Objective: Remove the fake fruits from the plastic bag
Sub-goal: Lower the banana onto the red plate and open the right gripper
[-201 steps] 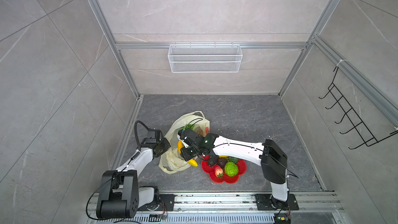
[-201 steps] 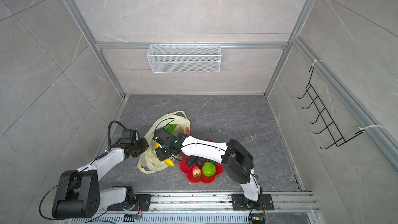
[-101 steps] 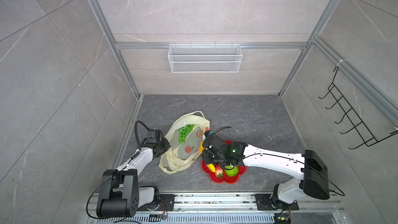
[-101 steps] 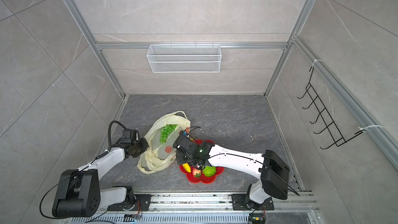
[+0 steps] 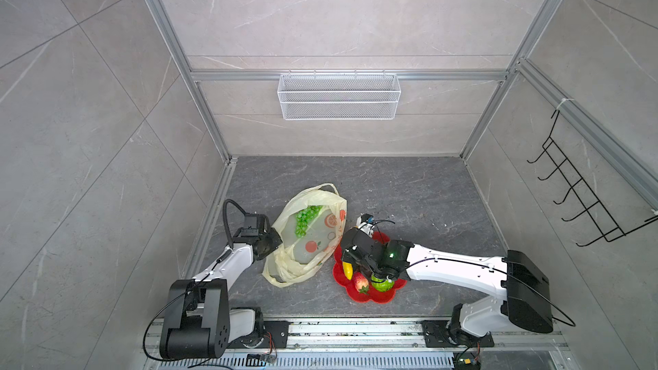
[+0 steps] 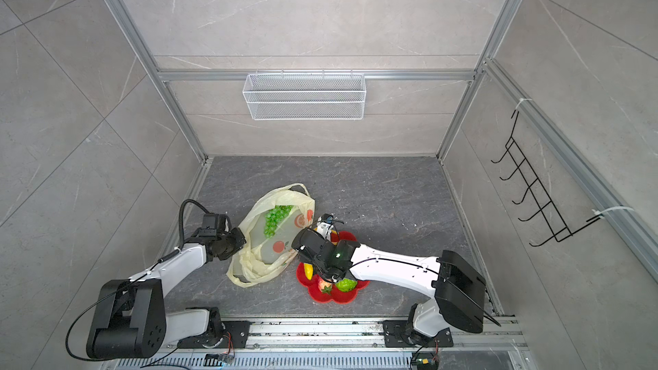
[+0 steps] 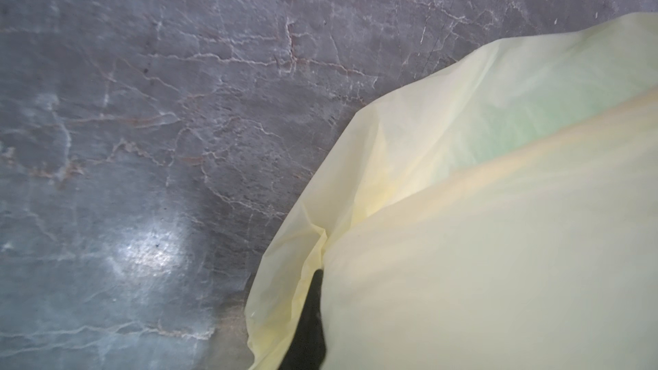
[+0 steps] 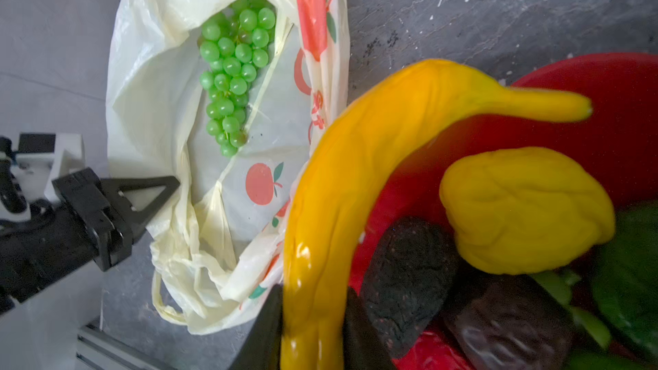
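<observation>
Currently the banana point(image 8: 356, 172) is clamped in the R hand point(image 8: 313, 325) at the red plate point(image 8: 605, 101) edge; release is called for nxt. Grape bunch point(image 8: 231, 76) lies in the plastic bag point(image 8: 153, 83), edge pinched shut by L hand point(image 8: 156, 190): to be fetched after.

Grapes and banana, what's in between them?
Just the printed wall of the plastic bag lies between the grapes and the banana; the right wrist view shows it.

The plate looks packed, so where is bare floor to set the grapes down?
Bare floor runs behind the plastic bag and red plate to the back wall and across to the right wall. The plate is crowded: banana, strawberry, green ball; its gap to the bag is narrow.
</observation>
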Robot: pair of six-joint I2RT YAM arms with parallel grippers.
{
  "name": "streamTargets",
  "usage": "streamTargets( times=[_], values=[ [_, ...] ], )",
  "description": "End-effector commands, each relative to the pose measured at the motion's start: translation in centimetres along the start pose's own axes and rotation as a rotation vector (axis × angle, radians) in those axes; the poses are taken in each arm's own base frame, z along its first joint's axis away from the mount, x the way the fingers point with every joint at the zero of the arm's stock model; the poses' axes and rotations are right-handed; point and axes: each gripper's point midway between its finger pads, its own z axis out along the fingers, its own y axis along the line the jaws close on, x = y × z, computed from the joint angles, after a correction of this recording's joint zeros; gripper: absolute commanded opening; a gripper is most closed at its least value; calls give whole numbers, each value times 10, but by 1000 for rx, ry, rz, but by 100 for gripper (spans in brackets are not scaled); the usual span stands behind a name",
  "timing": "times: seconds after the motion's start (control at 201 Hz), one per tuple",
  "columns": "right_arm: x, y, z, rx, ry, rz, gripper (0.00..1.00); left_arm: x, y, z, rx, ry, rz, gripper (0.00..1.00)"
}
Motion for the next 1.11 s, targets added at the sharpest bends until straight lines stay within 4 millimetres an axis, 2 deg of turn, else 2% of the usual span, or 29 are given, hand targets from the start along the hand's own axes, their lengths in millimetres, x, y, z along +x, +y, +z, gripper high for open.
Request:
streamTargets(
  times=[0.0, 0.224, 0.488, 0.732, 0.866, 1.105],
  values=[
    [-11, -7, 9, 28, -73, 155, 26, -12, -6, -5, 10, -33, 8, 0],
    [-28, -24, 14, 112, -162, 251, 26, -12, -6, -4, 10, -32, 8, 0],
    [-31, -49, 25, 220, -181, 345, 26, -11, -7, -4, 9, -30, 10, 0],
    [-34, -53, 25, 266, -202, 398, 28, -11, -7, -3, 11, -26, 8, 0],
    [-29, -58, 28, 300, -196, 444, 27, -11, -7, -3, 12, -27, 10, 0],
    [-23, -53, 30, 287, -174, 465, 28, -11, -7, -3, 12, -26, 9, 0]
  ],
)
